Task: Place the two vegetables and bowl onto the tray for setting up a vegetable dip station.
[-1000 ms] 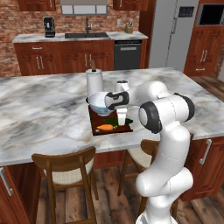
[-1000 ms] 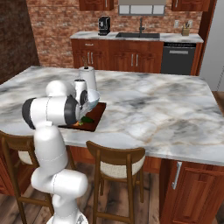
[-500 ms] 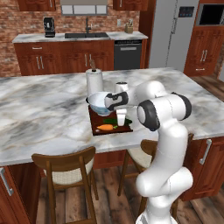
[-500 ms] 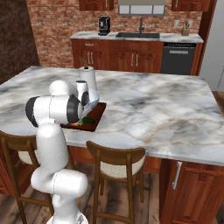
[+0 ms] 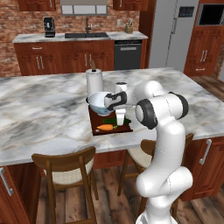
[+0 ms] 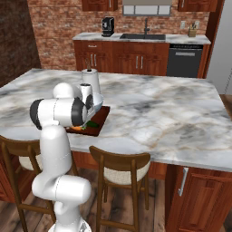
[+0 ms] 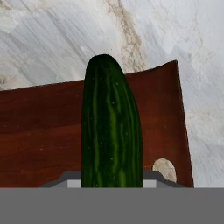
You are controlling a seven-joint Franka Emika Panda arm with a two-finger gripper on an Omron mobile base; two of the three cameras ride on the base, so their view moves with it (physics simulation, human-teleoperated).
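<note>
Marble island | cucumber [image 7: 111, 127] lengthwise over tray [image 7: 39, 135], tip forward | fingers grasping cucumber

The white jointed arm rises from its base, bends at a dark elbow and reaches forward and down. Its claw [image 5: 120, 117] points downward, fingers part-closed around a dark green elongated cucumber [image 7: 111, 127], which hangs lengthwise between them.

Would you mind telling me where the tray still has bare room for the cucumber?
In the hand view, bare tray lies left of the cucumber and a narrower strip right of it, toward the slot. In the left base view it is crowded: bowl at the far end, carrot near.
</note>
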